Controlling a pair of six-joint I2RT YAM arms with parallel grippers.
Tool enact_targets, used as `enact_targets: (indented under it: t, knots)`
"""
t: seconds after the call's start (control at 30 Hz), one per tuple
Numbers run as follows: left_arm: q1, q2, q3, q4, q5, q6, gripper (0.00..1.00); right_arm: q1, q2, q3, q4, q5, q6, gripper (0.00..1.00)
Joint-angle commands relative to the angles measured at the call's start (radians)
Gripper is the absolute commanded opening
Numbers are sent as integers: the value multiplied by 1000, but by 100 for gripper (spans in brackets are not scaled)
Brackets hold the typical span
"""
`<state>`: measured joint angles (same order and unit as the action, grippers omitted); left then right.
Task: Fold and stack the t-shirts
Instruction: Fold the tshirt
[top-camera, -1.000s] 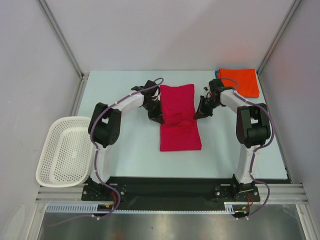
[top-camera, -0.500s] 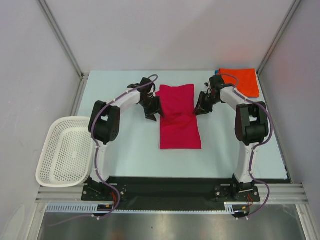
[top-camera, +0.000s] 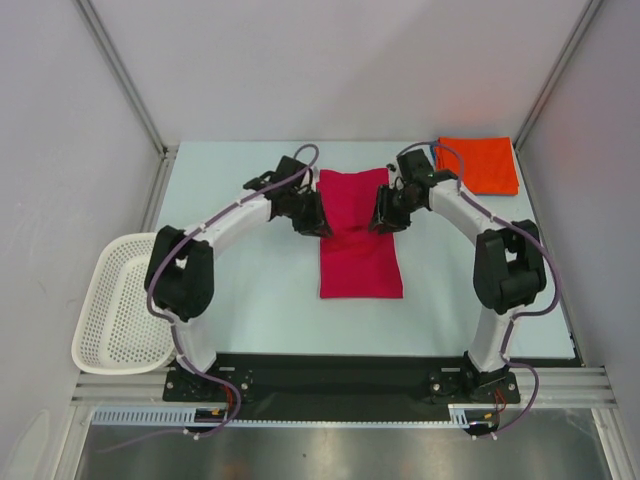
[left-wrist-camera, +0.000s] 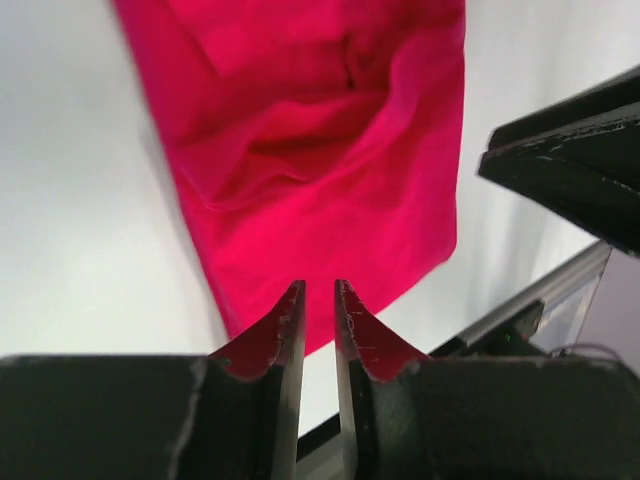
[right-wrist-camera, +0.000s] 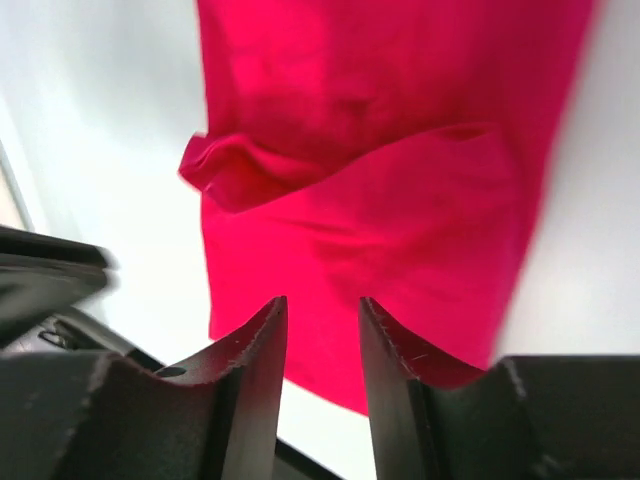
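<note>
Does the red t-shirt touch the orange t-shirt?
Apart. The top view shows bare table separating the red t-shirt from the orange t-shirt in the far right corner.

Mid-frame crimson t-shirt (top-camera: 358, 245): soft matt cloth, creased; upper-right orange t-shirt (top-camera: 478, 165): same cloth, flatter. Lower-left basket (top-camera: 100, 310): white perforated plastic. My left fingers (left-wrist-camera: 265, 340): matt black plastic, scuffed edges.

The middle t-shirt (top-camera: 360, 255) lies between left gripper (top-camera: 316, 226) and right gripper (top-camera: 384, 220). A second t-shirt (top-camera: 478, 165) lies behind the right one, a basket (top-camera: 122, 312) well left of the left.
</note>
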<state>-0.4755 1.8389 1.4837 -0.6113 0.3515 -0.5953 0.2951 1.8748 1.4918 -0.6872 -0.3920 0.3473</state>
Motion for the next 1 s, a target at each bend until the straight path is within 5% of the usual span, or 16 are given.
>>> enact_targets:
  t: [0.0, 0.17, 0.4, 0.97]
  knots:
    - [-38, 42, -62, 61, 73, -11, 21, 27, 6, -19, 40, -13, 33, 41]
    - [-40, 34, -57, 67, 18, 9, 30, -4, 87, 87, 22, 5, -16, 45]
    - [-40, 118, -45, 93, 148, 17, 21, 16, 162, 140, 12, -71, 16, 18]
    - [41, 396, 254, 1, 113, 98, 25, -111, 282, 120, 161, -113, 53, 7]
